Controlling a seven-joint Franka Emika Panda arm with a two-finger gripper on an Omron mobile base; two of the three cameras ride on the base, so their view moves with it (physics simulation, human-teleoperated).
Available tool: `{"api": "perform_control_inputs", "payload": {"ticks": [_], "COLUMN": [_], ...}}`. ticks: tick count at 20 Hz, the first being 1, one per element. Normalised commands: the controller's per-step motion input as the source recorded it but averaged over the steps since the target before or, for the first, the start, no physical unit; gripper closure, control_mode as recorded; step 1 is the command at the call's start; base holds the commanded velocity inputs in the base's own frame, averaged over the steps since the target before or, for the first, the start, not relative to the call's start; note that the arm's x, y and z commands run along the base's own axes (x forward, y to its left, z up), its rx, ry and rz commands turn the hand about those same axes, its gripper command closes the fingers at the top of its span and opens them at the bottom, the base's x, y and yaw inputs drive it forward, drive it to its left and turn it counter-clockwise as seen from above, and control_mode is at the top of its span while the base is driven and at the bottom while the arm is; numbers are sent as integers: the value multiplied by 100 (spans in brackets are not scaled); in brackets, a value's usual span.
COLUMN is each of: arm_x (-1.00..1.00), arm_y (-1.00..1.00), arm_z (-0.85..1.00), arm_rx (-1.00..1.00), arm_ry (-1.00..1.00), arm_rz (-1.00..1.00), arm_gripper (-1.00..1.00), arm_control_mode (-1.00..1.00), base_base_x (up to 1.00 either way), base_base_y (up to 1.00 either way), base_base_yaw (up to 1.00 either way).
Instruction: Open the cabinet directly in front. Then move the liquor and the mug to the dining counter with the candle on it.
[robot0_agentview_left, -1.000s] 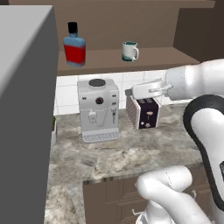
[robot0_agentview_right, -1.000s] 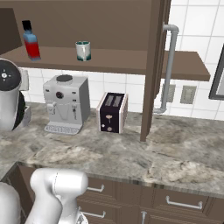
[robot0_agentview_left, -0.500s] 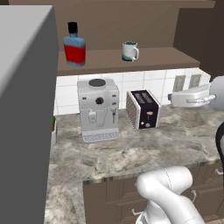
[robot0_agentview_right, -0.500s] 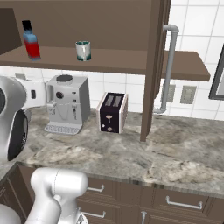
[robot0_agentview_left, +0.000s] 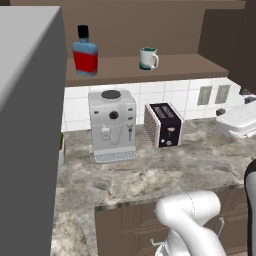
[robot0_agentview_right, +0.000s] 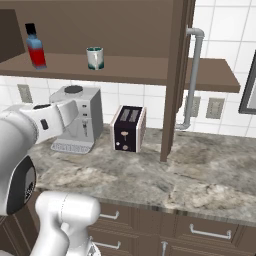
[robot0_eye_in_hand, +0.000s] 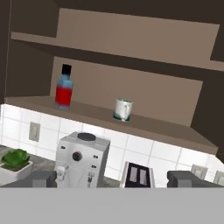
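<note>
With cabinet (robot0_agentview_right: 175, 75) open, my gripper (robot0_eye_in_hand: 112, 179) hangs spread and empty at lower frame. Liquor (robot0_eye_in_hand: 64, 87), upper left, looks glassy, slippery, fragile; I judge its flat sides grip best.

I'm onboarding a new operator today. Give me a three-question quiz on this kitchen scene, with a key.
1. True or false: the cabinet doors are open.
2. Which sits further left on the shelf in the hand view: the liquor or the mug?
3. Fill in: on the counter, the black toaster stands beside the white ____.

Key:
1. True; the shelf and both items are exposed.
2. The liquor.
3. Coffee machine.
</note>
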Motion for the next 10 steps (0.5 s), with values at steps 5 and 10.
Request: {"api": "perform_control_inputs", "payload": {"ticks": [5, 10], "arm_x": [1, 0], "arm_y": [0, 0], "arm_z": [0, 0], "arm_rx": [0, 0], "arm_ry": [-6, -1], "arm_rz": [0, 0], "arm_gripper": [-100, -100], "arm_control_mode": [-100, -100], "base_base_x": [0, 0], "base_base_y": [0, 0], "base_base_yaw": [0, 0]}}
